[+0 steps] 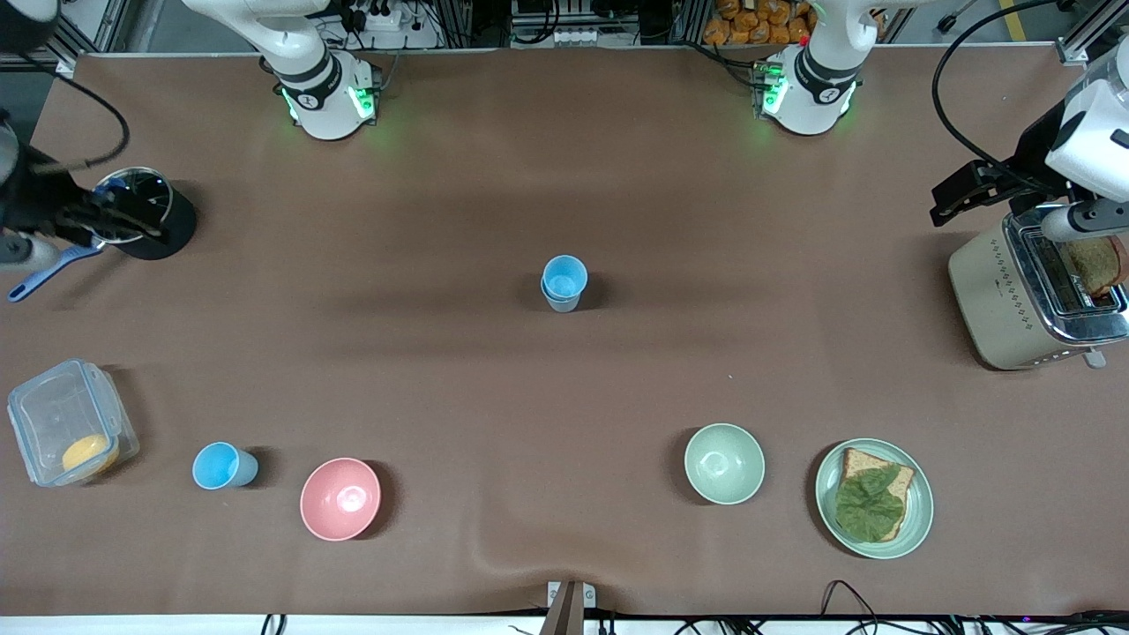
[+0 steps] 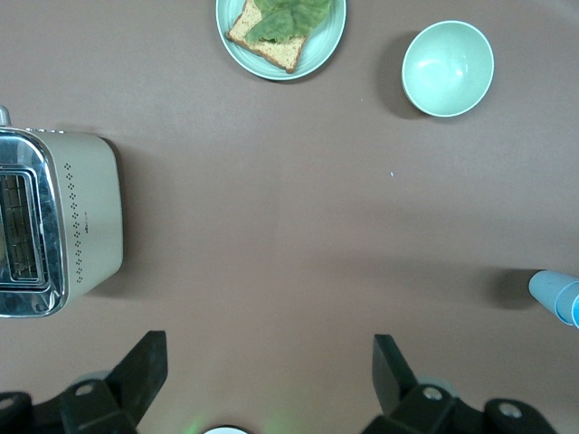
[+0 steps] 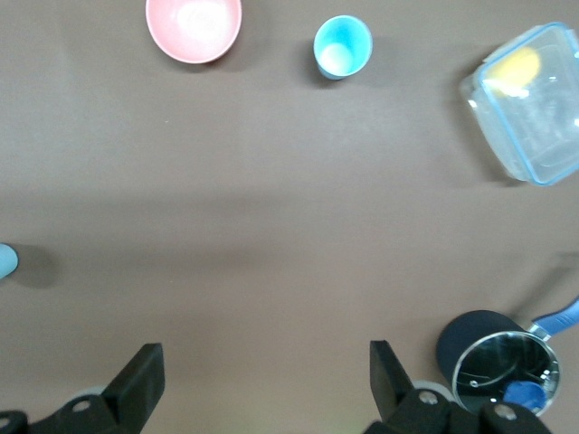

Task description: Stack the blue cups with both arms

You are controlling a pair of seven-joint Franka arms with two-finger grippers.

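Observation:
Two blue cups (image 1: 564,282) stand nested at the table's middle, a brighter one inside a paler grey-blue one; the stack also shows at the edge of the left wrist view (image 2: 556,297) and of the right wrist view (image 3: 6,260). A third blue cup (image 1: 225,466) stands alone beside the pink bowl (image 1: 340,498), and it also shows in the right wrist view (image 3: 342,47). My left gripper (image 1: 957,196) (image 2: 267,348) is open and empty, up over the toaster's end of the table. My right gripper (image 1: 123,225) (image 3: 267,357) is open and empty, up over the black pot.
A toaster (image 1: 1032,295) holds bread at the left arm's end. A pale green bowl (image 1: 724,463) and a plate with a sandwich (image 1: 917,511) lie near the front camera. A black pot (image 1: 145,216) and a clear box (image 1: 66,423) stand at the right arm's end.

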